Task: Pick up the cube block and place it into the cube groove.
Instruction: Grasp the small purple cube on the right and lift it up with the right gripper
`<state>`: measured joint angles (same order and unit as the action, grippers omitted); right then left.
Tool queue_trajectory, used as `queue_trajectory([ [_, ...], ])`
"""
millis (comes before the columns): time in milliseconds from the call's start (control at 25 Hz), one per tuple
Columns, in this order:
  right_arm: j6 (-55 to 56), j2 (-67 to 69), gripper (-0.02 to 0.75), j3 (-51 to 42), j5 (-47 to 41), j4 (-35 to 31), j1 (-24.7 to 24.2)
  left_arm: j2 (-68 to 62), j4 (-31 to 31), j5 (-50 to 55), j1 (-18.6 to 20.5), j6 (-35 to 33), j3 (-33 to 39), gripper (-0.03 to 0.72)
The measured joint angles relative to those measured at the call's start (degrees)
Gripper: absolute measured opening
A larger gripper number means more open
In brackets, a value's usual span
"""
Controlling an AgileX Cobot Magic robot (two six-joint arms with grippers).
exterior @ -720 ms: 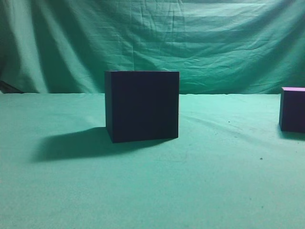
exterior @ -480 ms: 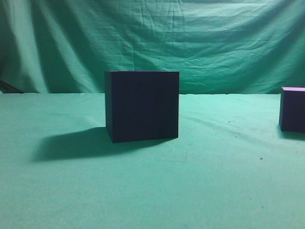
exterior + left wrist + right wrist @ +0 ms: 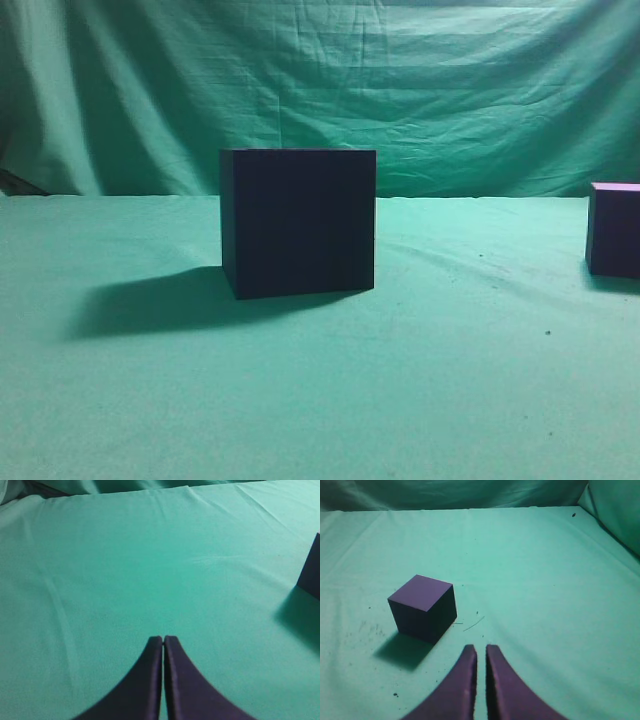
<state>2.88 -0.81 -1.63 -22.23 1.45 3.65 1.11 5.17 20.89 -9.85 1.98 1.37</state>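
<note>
Right gripper sits low over the green cloth with its two dark fingers almost touching and nothing between them, and I read that as a waiting pose, since the cube block stands untouched ahead and to the left of the tips, near but apart. Left gripper is likewise pressed closed on nothing above bare cloth, and far off to its right I see only a corner of the large near-black box, whose cube groove on top I cannot see from any view.
</note>
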Motion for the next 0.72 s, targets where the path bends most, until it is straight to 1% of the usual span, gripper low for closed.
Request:
queue_trajectory([
  [280, 0.1, 0.0, 0.0, 0.0, 0.3, 0.0, 0.0, 0.0, 0.0, 0.0, 0.0, 0.0, 0.0, 0.0],
  [360, 0.1, 0.0, 0.0, 0.0, 2.0, -0.2, 0.0, 0.0, 0.0, 0.0, 0.0, 0.0, 0.0, 0.0],
  [440, 0.1, 0.0, 0.0, 0.0, 5.8, -1.9, 0.0, 0.0, 0.0, 0.0, 0.0, 0.0, 0.0, 0.0],
  [520, 0.1, 0.0, 0.0, 0.0, 11.7, -5.2, 0.0, 0.0, 0.0, 0.0, 0.0, 0.0, 0.0, 0.0],
  [600, 0.3, 0.0, 0.0, 0.0, 17.7, -7.0, 0.0, 0.0, 0.0, 0.0, 0.0, 0.0, 0.0, 0.0],
  [680, 0.6, 0.0, 0.0, 0.0, 23.3, -8.0, 0.0, 0.0, 0.0, 0.0, 0.0, 0.0, 0.0, 0.0],
  [720, 0.8, 0.0, 0.0, 0.0, 24.4, -8.1, 0.0, 0.0, 0.0, 0.0, 0.0, 0.0, 0.0, 0.0],
])
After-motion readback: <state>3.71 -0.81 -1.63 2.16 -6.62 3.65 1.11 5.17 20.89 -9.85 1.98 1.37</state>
